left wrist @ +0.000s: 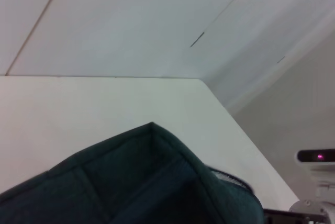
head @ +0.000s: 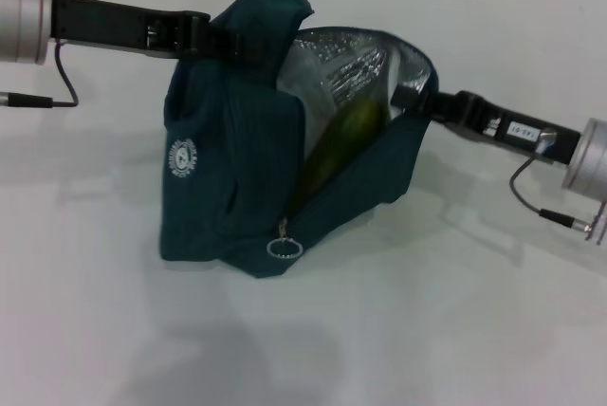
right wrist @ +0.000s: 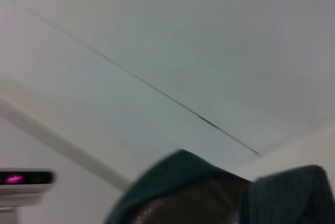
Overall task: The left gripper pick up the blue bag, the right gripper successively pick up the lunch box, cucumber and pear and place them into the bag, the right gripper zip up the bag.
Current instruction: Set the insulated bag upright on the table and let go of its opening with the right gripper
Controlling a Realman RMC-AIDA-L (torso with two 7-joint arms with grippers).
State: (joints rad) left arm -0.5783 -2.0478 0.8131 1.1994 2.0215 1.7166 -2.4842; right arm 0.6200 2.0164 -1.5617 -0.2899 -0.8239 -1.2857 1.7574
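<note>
At the bag's right rim, the right gripper (head: 410, 95) reaches into the mouth of the blue bag (head: 228, 169); its fingers are nearly closed, pinching the rim. Opposite, the left gripper (head: 220, 38) meets the bag's raised top, fingers hidden. Inside, the cucumber (head: 346, 131) shows against foil lining. The bag stands unzipped on the white table (head: 427, 330).

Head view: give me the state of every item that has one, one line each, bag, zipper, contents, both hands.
blue bag: on the table, mouth open, foil lining showing.
zipper ring pull: at the near end, bag not zipped.
cucumber: inside the bag, partly visible.
lunch box and pear: not visible.
left hand: at the bag's upper fabric, tips hidden by it.
right hand: at the bag's open rim, nearly closed, pinching it.
</note>
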